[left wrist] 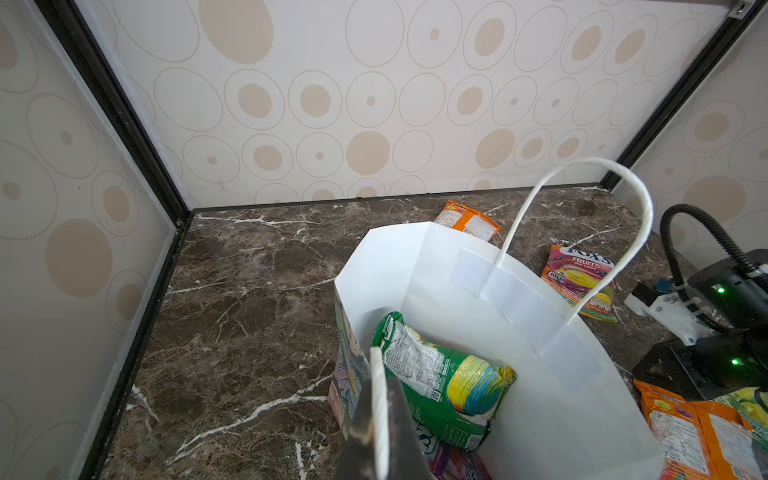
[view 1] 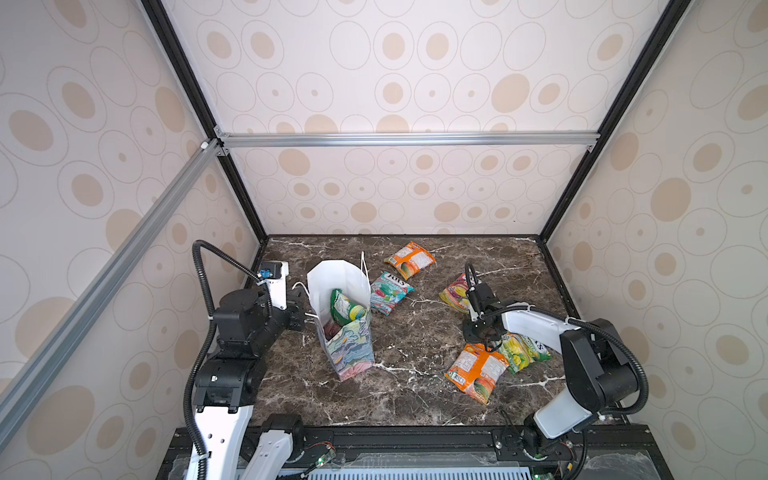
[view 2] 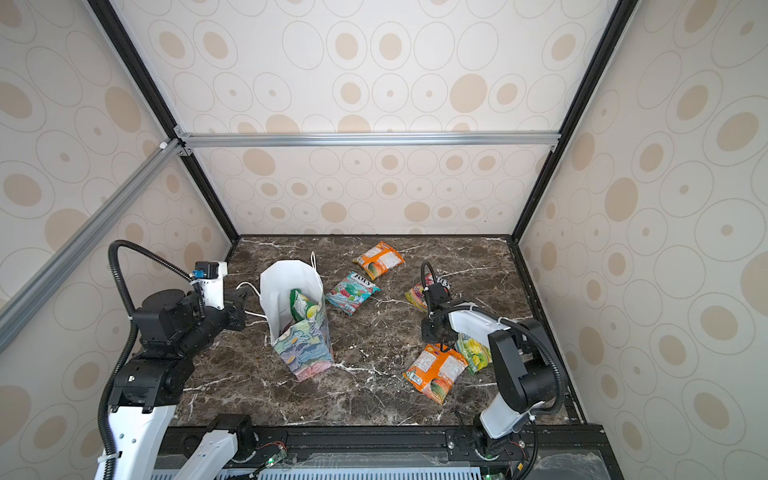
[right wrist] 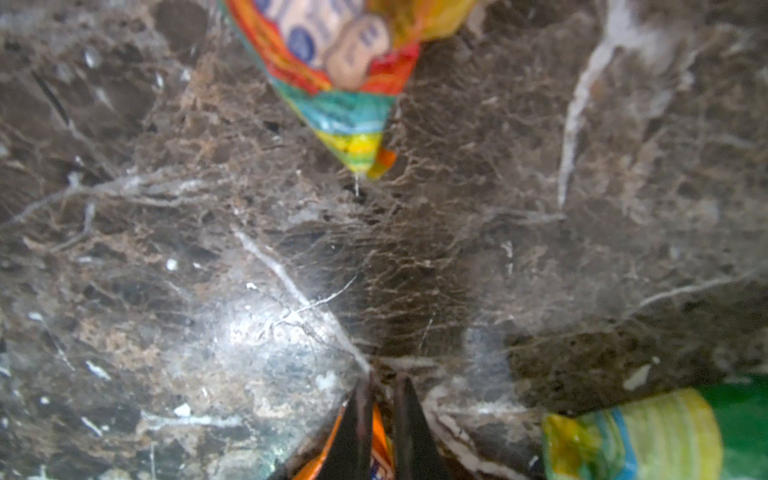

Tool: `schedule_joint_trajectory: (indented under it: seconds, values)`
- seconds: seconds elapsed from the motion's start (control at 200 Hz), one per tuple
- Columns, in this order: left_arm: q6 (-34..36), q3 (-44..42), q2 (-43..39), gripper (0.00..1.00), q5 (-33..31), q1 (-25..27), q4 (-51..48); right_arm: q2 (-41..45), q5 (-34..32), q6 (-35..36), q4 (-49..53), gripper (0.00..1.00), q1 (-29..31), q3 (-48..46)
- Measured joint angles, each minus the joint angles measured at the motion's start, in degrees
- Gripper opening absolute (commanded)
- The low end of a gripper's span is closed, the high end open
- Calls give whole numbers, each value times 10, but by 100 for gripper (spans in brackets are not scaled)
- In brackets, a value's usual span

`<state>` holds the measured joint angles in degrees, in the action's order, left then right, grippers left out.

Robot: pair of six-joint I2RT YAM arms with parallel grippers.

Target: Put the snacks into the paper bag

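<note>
Dark veined marble tabletop (view 1: pixel 415 399); beige-dotted walls (view 1: pixel 395 191).

Bag: tall pastel floral paper bag (view 1: pixel 351 353), white inside, upright, mouth open, at 9 o'clock on the tabletop.
In bag: green glossy plastic packet (view 1: pixel 345 309), tilted.
Loose: far orange packet (view 1: pixel 409 259) at 12; teal "FOX'S" packet (view 1: pixel 390 291) at 11; red-yellow packet (view 1: pixel 454 296) at 2; near orange packet (view 1: pixel 478 370) at 5, just beside green-yellow packet (view 1: pixel 521 351) at 4.

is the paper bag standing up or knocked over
Standing up: the paper bag rests on its base, mouth open upward, a green snack packet showing inside.
</note>
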<state>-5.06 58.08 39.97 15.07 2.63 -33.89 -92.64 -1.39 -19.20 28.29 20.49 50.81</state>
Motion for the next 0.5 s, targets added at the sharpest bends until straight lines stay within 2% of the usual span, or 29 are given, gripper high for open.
schedule_joint_trajectory:
  seconds: [0.305, 0.5]
  values:
    - [0, 0, 0, 3, 0, 0, 0, 2, 8, 0, -3, 0, -1, 1]
    - [0, 0, 0, 3, 0, 0, 0, 33, 17, 0, -3, 0, -1, 1]
